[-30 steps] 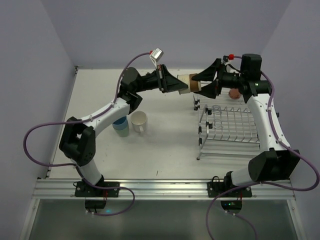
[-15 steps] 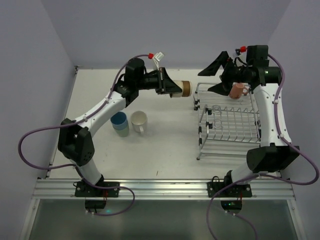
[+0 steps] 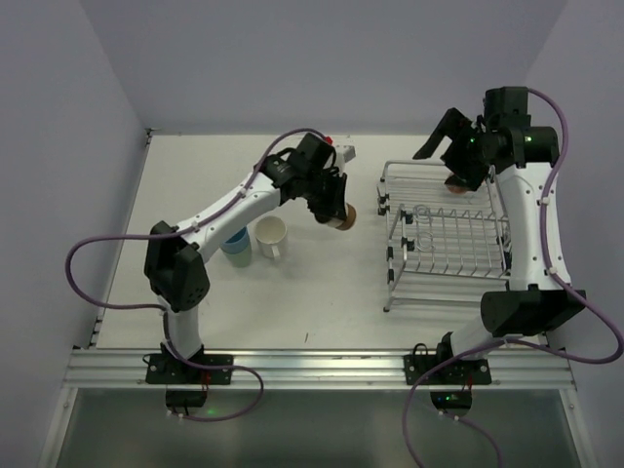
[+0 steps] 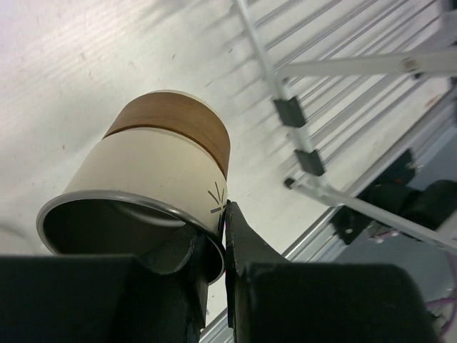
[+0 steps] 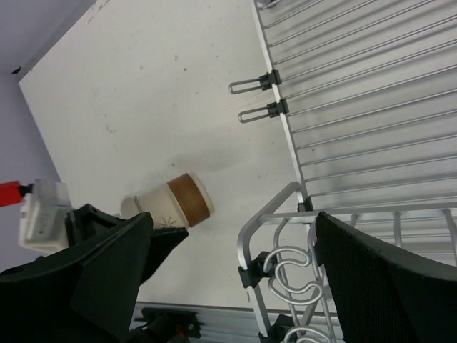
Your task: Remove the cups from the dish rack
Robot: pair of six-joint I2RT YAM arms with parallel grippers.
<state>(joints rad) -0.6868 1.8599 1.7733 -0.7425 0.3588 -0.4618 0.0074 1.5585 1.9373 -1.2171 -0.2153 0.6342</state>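
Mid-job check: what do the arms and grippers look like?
White links with black joints and bases form the left arm and right arm; a purple cable loops along each. Black wedge fingers on the left gripper and right gripper.

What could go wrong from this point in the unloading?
The left pincer grips the cream cup only by its rim, tilted, so it might slip or tip over at set-down. The open right pincer hangs close over the dish rack and its wire loops, and could snag a rail.
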